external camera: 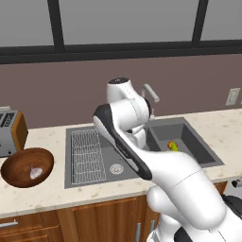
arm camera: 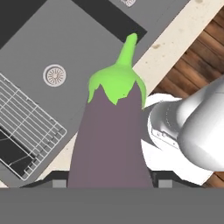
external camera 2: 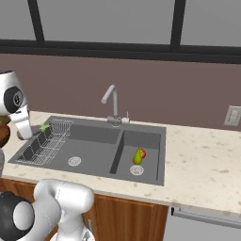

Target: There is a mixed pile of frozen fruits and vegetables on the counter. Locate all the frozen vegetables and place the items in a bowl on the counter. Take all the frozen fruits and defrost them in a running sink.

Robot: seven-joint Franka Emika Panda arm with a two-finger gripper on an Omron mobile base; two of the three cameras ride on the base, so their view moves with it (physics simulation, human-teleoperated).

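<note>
My gripper [arm camera: 110,183] is shut on the dark purple eggplant [arm camera: 111,140]. Its green cap points away from the hand, over the large basin of the sink [arm camera: 65,48] and the counter's front edge. In the right base view the eggplant's green tip [external camera 2: 44,127] shows beside the hand, above the wire rack [external camera 2: 47,141]. The brown wooden bowl [external camera: 19,163] stands on the counter [external camera: 47,189] left of the sink [external camera: 137,175] and holds a whitish bulb [external camera: 36,172]. A yellow-green pear-shaped fruit [external camera 2: 138,156] lies in the smaller basin, also visible in the left base view [external camera: 173,146].
A toaster [external camera: 9,132] stands behind the bowl at the far left. The curved silver tap [external camera 2: 110,101] rises behind the sink's divider. Bare counter [external camera 2: 202,164] stretches to the right of the sink, with a wall socket [external camera 2: 231,115] above it.
</note>
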